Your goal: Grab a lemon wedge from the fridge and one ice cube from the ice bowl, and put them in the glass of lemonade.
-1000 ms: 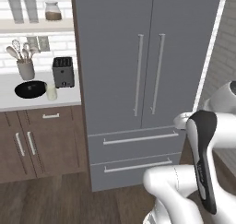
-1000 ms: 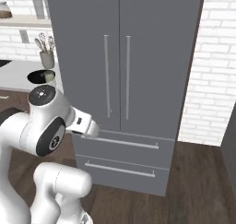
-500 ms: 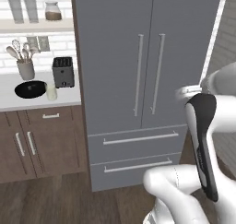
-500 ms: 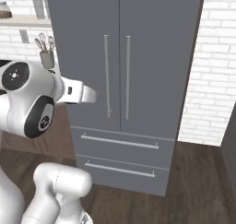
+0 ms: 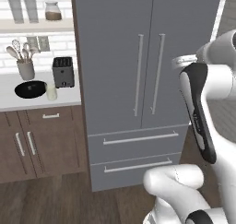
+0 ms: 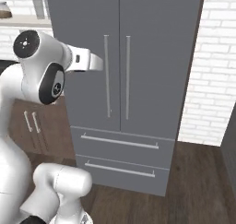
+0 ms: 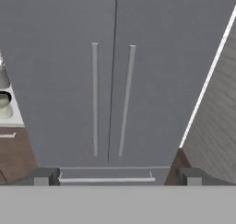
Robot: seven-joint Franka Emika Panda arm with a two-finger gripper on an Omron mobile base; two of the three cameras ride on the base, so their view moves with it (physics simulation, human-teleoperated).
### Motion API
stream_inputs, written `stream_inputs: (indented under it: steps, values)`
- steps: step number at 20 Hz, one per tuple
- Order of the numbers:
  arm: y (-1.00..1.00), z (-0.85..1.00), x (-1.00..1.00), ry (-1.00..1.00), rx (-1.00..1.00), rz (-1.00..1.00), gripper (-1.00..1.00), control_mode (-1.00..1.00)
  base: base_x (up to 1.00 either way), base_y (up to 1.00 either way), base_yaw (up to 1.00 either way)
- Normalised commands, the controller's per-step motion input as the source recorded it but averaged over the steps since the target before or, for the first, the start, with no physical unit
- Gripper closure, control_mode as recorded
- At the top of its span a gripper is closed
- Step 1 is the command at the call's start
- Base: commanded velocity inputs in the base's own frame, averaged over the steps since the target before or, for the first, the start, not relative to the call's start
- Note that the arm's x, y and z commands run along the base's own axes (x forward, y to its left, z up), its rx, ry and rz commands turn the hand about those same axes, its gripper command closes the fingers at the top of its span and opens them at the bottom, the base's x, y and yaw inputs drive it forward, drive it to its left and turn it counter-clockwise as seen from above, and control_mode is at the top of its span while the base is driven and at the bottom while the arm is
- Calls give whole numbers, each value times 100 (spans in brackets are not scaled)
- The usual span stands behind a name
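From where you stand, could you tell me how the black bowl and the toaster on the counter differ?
The bowl is round, shallow and black; the toaster is boxy, upright and dark grey. The bowl spreads wider across the counter, while the toaster stands taller. The bowl sits nearer the counter's front edge; the toaster sits further back, closer to the fridge. Both rest on the same white counter, left of the fridge.

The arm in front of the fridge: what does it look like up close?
The arm is made of glossy white, rounded shells with black panels along its sides and a round black cap on one joint. The gripper ends in two small dark grey, blocky fingertips. No cables show.
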Motion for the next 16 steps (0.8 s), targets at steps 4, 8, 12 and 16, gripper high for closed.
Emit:
stream_inputs:
  steps: [4, 8, 12, 16]
  values:
    - [-49, 0, 100, 19, 16, -6, -100, -100, 0, 0, 0]
    - [-33, -32, 100, 19, 6, 0, -100, -100, 0, 0, 0]
    - [-1, -68, 100, 10, 0, 0, -100, -100, 0, 0, 0]
    - [0, -77, 100, 0, 2, 0, -100, -100, 0, 0, 0]
